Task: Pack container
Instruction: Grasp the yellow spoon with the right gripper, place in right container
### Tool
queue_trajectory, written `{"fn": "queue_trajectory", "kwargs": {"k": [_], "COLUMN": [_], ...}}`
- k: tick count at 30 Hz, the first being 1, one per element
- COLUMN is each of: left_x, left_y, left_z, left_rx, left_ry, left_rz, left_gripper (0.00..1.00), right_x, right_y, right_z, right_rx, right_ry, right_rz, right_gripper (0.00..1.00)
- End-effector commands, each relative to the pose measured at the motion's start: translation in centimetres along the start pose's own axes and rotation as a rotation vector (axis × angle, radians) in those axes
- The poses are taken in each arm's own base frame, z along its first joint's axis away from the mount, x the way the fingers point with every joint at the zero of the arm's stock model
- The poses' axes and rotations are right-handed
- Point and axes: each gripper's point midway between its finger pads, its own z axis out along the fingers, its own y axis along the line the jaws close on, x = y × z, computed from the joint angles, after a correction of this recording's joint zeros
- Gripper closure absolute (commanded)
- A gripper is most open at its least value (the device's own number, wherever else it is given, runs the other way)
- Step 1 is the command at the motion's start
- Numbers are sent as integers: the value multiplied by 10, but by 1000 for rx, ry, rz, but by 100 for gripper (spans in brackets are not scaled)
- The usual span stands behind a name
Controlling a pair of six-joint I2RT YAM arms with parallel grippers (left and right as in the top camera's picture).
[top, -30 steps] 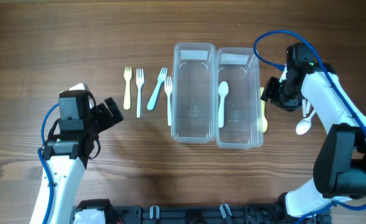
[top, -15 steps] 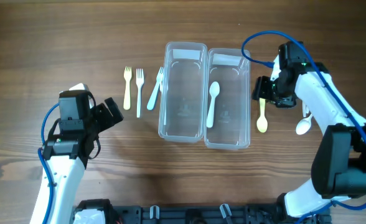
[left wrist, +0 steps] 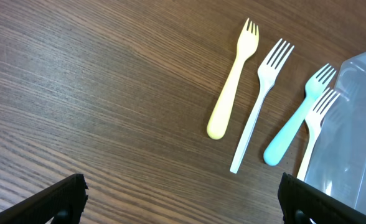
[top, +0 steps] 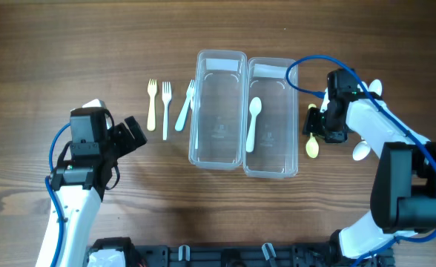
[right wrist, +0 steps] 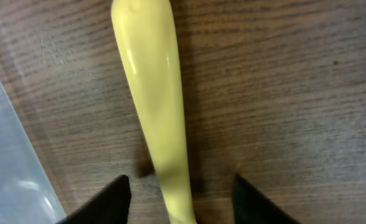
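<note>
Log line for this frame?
right pincer: open, astride yellow plastic spoon on table | left pincer: open, empty | white plastic spoon: inside right clear container

My count: two containers, left container and right container; four forks: yellow fork, white fork, blue fork, second white fork; four spoons: white spoon, yellow spoon, second white spoon, third white spoon.

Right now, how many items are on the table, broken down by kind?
Forks: 4 - yellow fork, white fork, blue fork, second white fork against the left container
Spoons: 4 - white spoon in the right container, yellow spoon, second white spoon, third white spoon
Clear containers: 2
Total: 10
</note>
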Motion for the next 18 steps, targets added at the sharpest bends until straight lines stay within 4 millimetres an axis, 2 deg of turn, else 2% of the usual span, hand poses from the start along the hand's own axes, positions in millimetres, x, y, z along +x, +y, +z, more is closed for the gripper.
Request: {"fn": "queue_trajectory", "kwargs": {"k": [1,3,5,8,10,18], "left_x": [-8,-8,-8,-8,-8,-8], "left_y": [-1,-1,-1,-1,-1,-1], "left_z": [-3,-3,-3,-3,-3,-3], "left_rx": [-3,-3,-3,-3,-3,-3], "left_ry": [-19,-19,-19,-19,-19,-19], "left_rz": [14,14,14,14,14,14], "left_gripper": [0,0,0,0,0,0], "right_x": [15,17,14,3,-7,-30], "right_y": [-8,-8,-8,-5,-2,27], "right_z": [14,15,13,1,-15,-111], "right_rx": [24,25,23,22,19,-47], "right_ry": [39,42,35,3,-28,-225], "right_rz": [58,58,57,59,59,-7], "right_gripper": [69,89,96,95,96,96]}}
